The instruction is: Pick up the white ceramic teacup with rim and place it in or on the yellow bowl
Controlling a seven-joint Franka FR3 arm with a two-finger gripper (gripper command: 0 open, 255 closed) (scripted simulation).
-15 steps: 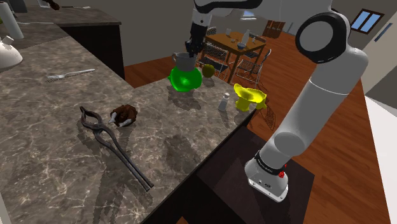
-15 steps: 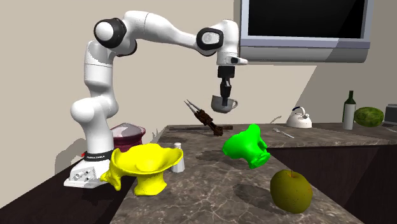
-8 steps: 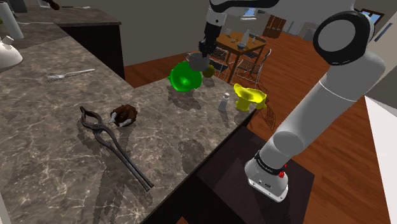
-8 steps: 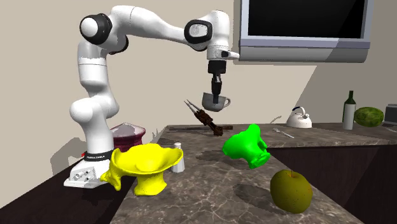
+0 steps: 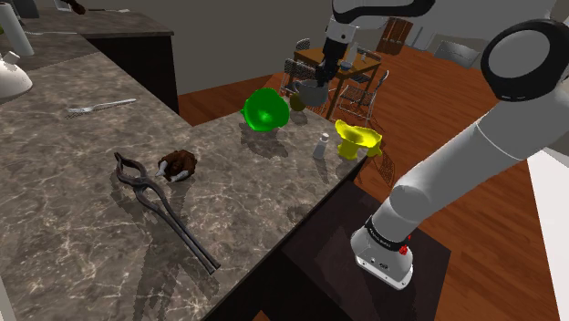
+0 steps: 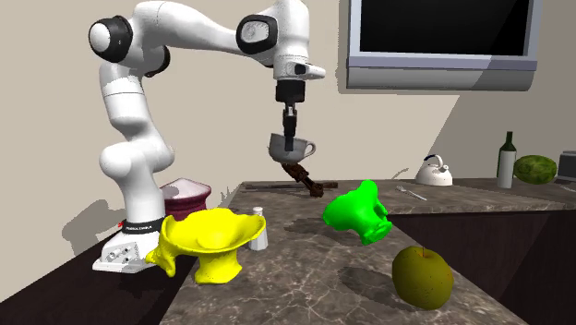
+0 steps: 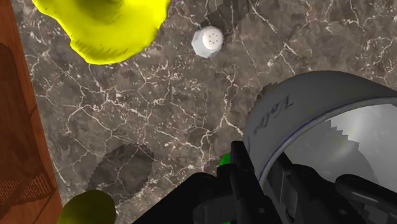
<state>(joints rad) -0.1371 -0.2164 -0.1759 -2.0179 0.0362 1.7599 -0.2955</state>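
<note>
Yellow bowl (image 5: 356, 139) sits at the counter (image 5: 82, 228) corner nearest the stand (image 5: 387, 260). It has a wavy rim and a narrow foot, close to both edges. White shaker (image 5: 322, 146) is just beside it on the inboard side, apart but tight.

Next out is the tool (image 6: 289, 129), clamped on the teacup (image 6: 289, 148). In the wrist view it's a rim pinch, one finger inside the wall and one outside. Cup renders pale grey-white, is airborne well above the counter and hangs a bit tilted, handle toward the second exterior view's right. Judging from the wrist view it isn't over the yellow bowl yet: bowl and shaker both lie ahead of the cup. Call it mid-transfer.

Beyond that is the green bowl (image 5: 264, 111), with a yellow-green fruit (image 5: 297, 101) by the far edge. Tongs (image 5: 164, 210) lie far along the counter, irrelevant here.

Risks:
- A rim pinch carries the mass below the grip, so the cup could swing or slip on a fast move or hard stop.
- A descent off toward the shaker would knock it over.
- Landing on the bowl's wavy lip instead of the middle could tip the bowl or shove it off the corner.
- Releasing high, the cup could bounce out, as the bowl looks shallow.
</note>
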